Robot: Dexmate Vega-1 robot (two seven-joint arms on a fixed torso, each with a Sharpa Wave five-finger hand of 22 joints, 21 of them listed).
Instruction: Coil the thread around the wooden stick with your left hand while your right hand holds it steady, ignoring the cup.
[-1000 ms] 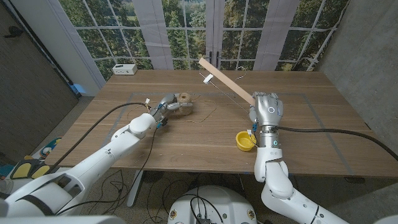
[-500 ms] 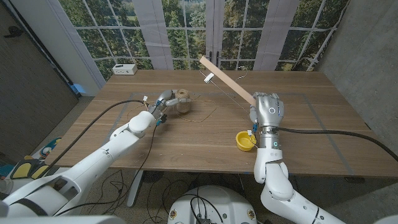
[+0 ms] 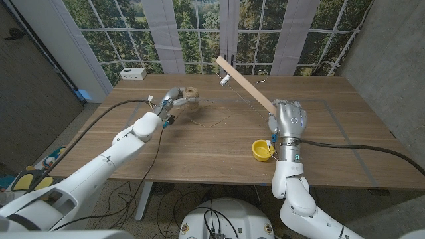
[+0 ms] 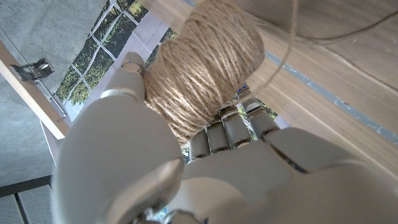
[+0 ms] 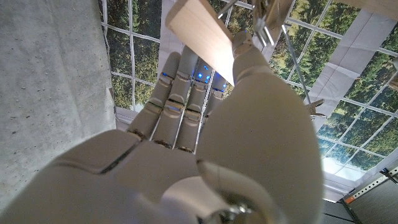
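Observation:
My right hand (image 3: 287, 121) grips the lower end of a long wooden stick (image 3: 243, 83), which slants up and to the left above the table; a small clip (image 3: 224, 80) hangs near its upper end. The stick (image 5: 200, 37) also shows past my curled right hand (image 5: 205, 130) in the right wrist view. My left hand (image 3: 174, 99) holds a spool of tan thread (image 3: 191, 93) lifted off the table at the back left. Up close, the spool (image 4: 202, 62) sits between the fingers (image 4: 124, 81) of that hand. A loose thread (image 3: 216, 119) trails over the wood toward the stick.
A yellow cup (image 3: 261, 150) stands on the wooden table (image 3: 199, 153) just left of my right wrist. A white box (image 3: 133, 73) sits at the back left corner. A black cable runs along my left arm, another off to the right.
My left hand has lifted the spool. The stick has tilted slightly, its upper end shifting right.

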